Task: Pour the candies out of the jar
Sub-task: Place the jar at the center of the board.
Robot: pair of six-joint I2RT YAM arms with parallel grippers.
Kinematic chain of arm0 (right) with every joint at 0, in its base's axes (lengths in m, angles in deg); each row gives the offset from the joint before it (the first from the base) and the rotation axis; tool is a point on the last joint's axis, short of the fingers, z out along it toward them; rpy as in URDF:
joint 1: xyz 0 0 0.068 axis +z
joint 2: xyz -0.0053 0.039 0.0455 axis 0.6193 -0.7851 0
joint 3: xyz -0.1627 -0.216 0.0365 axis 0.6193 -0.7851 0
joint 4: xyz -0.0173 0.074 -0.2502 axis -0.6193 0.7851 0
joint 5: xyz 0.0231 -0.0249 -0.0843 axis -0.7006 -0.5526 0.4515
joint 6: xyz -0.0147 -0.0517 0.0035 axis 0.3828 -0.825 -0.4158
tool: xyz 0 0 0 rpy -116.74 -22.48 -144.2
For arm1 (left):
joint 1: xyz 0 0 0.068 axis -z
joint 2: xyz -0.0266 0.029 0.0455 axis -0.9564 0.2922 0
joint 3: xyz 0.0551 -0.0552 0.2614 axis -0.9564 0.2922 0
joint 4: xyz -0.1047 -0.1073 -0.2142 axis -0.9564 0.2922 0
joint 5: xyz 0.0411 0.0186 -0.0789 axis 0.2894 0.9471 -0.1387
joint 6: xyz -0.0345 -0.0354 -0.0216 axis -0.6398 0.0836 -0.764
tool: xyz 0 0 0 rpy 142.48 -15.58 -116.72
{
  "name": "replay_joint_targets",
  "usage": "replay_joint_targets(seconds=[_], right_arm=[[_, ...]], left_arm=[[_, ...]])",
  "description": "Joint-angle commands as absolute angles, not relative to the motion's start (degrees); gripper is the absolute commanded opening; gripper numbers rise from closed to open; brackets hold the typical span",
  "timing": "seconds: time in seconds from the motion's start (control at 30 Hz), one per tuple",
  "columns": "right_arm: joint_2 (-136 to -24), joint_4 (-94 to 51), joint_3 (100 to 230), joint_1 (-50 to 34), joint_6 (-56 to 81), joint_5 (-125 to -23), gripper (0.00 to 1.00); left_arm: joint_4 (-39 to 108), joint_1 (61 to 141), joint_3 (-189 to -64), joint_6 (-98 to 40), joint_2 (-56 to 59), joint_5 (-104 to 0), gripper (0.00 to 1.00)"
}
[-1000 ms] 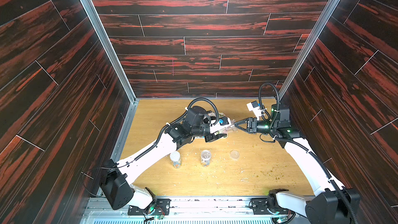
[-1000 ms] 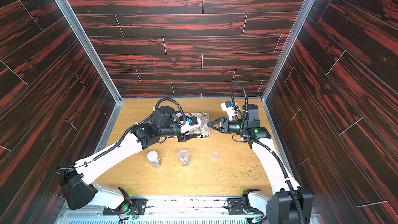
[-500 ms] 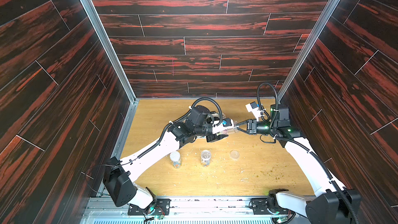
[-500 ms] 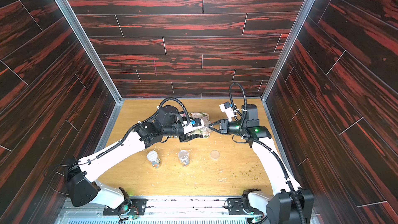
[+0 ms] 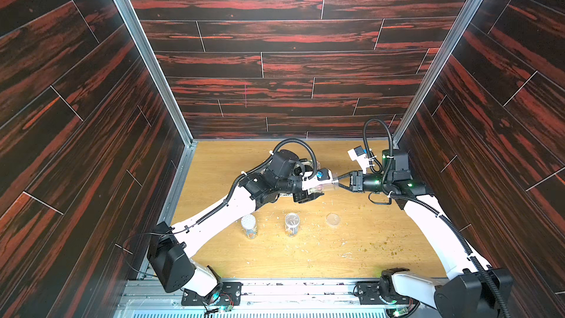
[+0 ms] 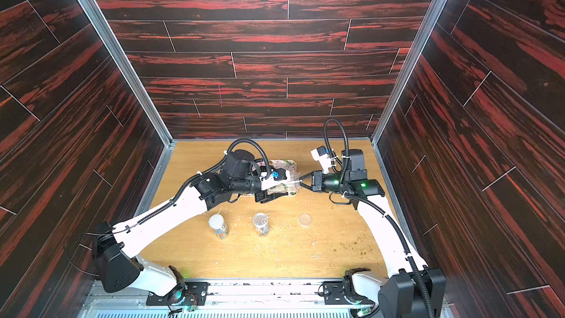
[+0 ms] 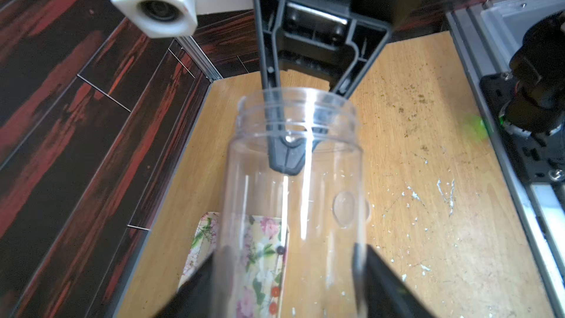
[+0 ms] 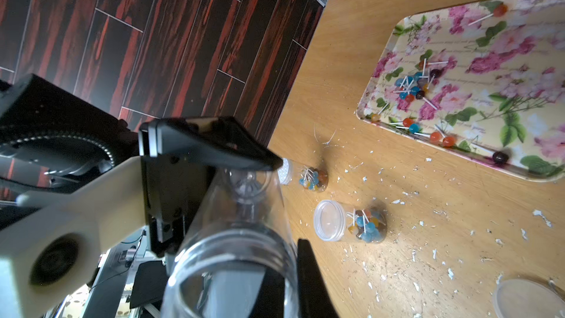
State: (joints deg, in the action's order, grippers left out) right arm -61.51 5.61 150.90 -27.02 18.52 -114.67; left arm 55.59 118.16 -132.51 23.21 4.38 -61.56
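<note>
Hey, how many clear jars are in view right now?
3. One empty jar is in the air, its rim pinched by the right gripper; two lidded jars holding candies stand side by side on the table. None looks hidden.

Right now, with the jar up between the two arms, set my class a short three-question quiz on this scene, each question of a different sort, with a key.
1. True or false: the loose lid lies on the flowered tray.
2. The loose candies lie: A in the held jar; B on the flowered tray; C on the table.
3. Which gripper pinches the held jar's rim?

Key: 1 false, the lid lies on the table. 2 B. 3 the right gripper.
</note>
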Motion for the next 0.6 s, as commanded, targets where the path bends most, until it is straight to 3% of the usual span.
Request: replay_joint_targets(seconds=[0.0, 0.33, 0.5, 0.57], right_arm=[[-61.64, 6.35, 151.98, -26.82, 17.94, -115.5, 0.0], [-64.16, 10.64, 153.38, -26.83, 15.23, -109.63, 0.0], [-67.8, 18.02, 157.09, -27.65, 11.64, -99.05, 0.0], [-69.88, 22.64, 160.32, -27.97, 9.89, -89.73, 0.0]], left_arm=[[55.13, 118.51, -133.21, 23.32, 3.64, -61.28, 0.97], [49.2, 118.53, -123.98, 21.93, -7.39, -52.55, 1.0], [45.11, 118.53, -116.81, 18.96, -16.81, -44.82, 1.0], [45.17, 118.54, -114.42, 16.73, -19.69, -43.21, 1.0]])
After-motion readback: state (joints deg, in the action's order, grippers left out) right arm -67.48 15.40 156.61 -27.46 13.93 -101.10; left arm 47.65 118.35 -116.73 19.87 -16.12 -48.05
